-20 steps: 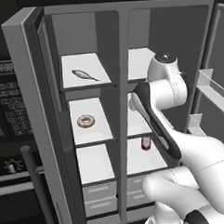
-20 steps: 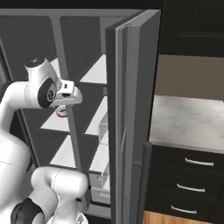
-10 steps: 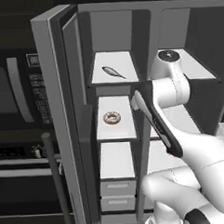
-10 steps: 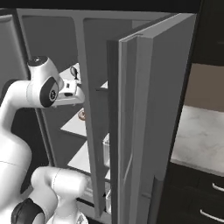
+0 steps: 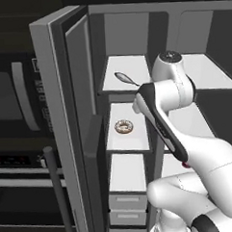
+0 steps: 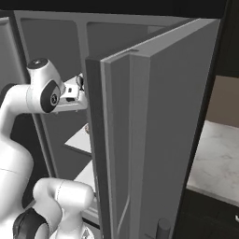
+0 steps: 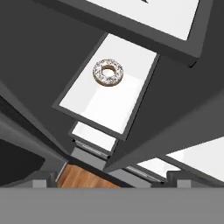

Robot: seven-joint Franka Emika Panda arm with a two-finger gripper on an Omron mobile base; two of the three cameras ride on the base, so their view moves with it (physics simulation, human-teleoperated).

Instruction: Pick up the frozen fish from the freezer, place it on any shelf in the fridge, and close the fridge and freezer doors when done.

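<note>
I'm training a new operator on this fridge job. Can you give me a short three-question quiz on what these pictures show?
1. True or false: the frozen fish lies on the shelf above the doughnut.
2. The freezer door is: A) shut B) open.
3. Fill in: below the doughnut's shelf sit two grey ____.

Key: 1 true; 2 B; 3 drawers.

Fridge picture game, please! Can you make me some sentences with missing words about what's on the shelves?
1. The frozen fish lies on the ___ shelf of the freezer.
2. The doughnut sits one shelf ___ the fish.
3. Both tall doors stand ___.

Missing words: top; below; open
</note>
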